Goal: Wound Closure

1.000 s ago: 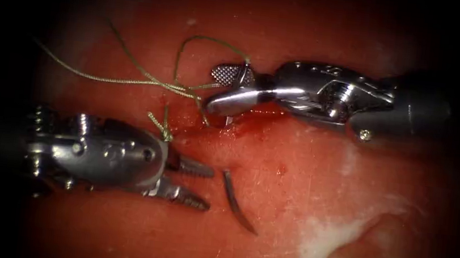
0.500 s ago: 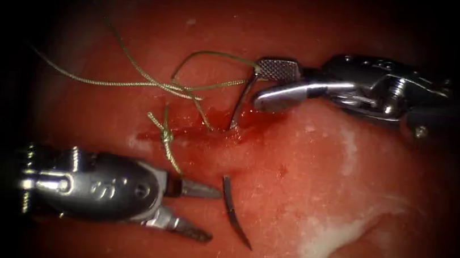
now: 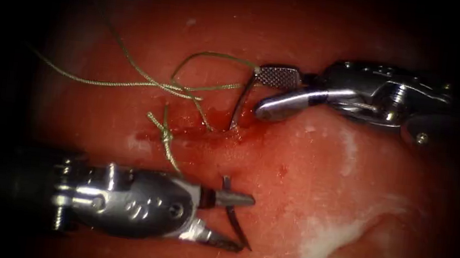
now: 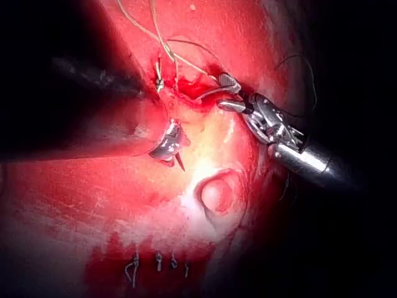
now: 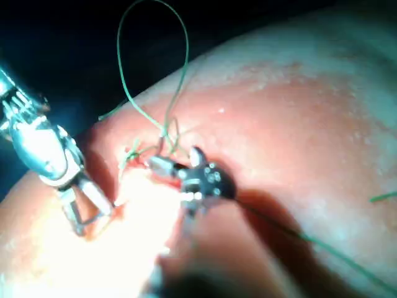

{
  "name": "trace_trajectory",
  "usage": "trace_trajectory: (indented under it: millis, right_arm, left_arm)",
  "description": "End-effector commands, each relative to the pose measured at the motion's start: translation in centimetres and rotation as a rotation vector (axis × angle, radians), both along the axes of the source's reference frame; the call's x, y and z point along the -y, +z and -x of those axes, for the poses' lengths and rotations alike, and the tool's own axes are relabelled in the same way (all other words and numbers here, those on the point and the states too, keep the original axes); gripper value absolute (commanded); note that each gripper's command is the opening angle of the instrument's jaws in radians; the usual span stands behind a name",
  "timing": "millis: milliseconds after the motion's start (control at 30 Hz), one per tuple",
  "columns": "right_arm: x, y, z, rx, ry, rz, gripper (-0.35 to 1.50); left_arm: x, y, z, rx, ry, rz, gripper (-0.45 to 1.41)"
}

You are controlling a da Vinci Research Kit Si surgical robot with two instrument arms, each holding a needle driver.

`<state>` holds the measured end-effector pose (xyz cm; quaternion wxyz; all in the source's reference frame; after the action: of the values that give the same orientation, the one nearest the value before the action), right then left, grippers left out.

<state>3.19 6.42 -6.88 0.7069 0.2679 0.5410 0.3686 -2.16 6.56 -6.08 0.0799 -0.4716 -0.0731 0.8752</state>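
Needle (image 3: 235,218) exits the tissue (image 3: 305,171) below the cut (image 3: 195,134), its point aimed down and right; the exposed part runs nearly upright between the two parted halves of the left gripper (image 3: 232,220), which straddles it without closing and holds nothing. The needle's tail rises from the cut at its right end, beside the right gripper (image 3: 265,93), which is open and empty; thread (image 3: 132,81) loops left from there, with a knot (image 3: 166,135) on the cut.

Left wrist view: left gripper (image 4: 169,146) sits at the needle tip (image 4: 180,162), the right gripper (image 4: 226,93) by the cut.

Right wrist view: right gripper (image 5: 170,162) open at the wound, left gripper (image 5: 87,208) open nearby.
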Motion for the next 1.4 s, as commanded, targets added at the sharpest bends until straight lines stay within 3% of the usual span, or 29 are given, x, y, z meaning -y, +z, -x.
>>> trace_trajectory:
  millis: [33,267,300,333,400,433,500,533,700,900,1133,1400]
  right_arm:
    - [0.01,0.03,-0.07,-0.003,0.0,0.001,1.3]
    - [0.02,0.0,0.01,-0.007,-0.006,-0.001,1.3]
    - [0.03,-0.01,0.02,-0.008,-0.008,-0.001,1.3]
    - [0.03,-0.02,0.03,-0.009,-0.009,-0.002,1.3]
    - [0.04,-0.04,0.05,-0.011,-0.011,-0.003,1.3]
    - [0.04,-0.06,0.07,-0.012,-0.012,-0.004,1.3]
    - [0.05,-0.12,0.12,-0.016,-0.017,-0.01,1.3]
    - [0.05,-0.18,0.16,-0.019,-0.02,-0.014,1.3]
    - [0.11,-0.3,0.24,-0.025,-0.034,-0.004,1.28]
    - [0.43,-0.43,0.17,-0.086,-0.154,0.072,1.08]
    - [0.69,-0.47,-0.04,-0.099,-0.223,0.24,1.13]
    - [0.71,-0.35,-0.28,-0.073,-0.221,0.333,1.15]
  left_arm:
    - [0.05,0.08,0.07,0.001,0.012,0.004,0.63]
    - [0.05,0.14,0.1,-0.014,0.04,0.031,0.63]
    - [0.03,0.15,0.1,-0.015,0.038,0.032,0.56]
    - [0.02,0.15,0.09,-0.015,0.038,0.032,0.45]
    - [0.02,0.16,0.07,-0.015,0.033,0.022,-0.15]
    - [0.02,0.16,0.05,-0.017,0.022,0.009,-0.35]
    - [0.03,0.13,0.01,0.002,-0.038,-0.06,-0.35]
    - [0.01,0.11,0.0,0.02,-0.108,-0.14,-0.35]
    - [-0.07,0.04,-0.04,0.087,-0.244,-0.297,-0.35]
    - [-0.23,-0.09,-0.1,0.231,-0.256,-0.435,-0.35]
    - [-0.44,-0.17,-0.19,0.49,-0.289,-0.607,-0.35]
    - [-0.57,-0.15,-0.35,0.625,-0.314,-0.699,-0.35]
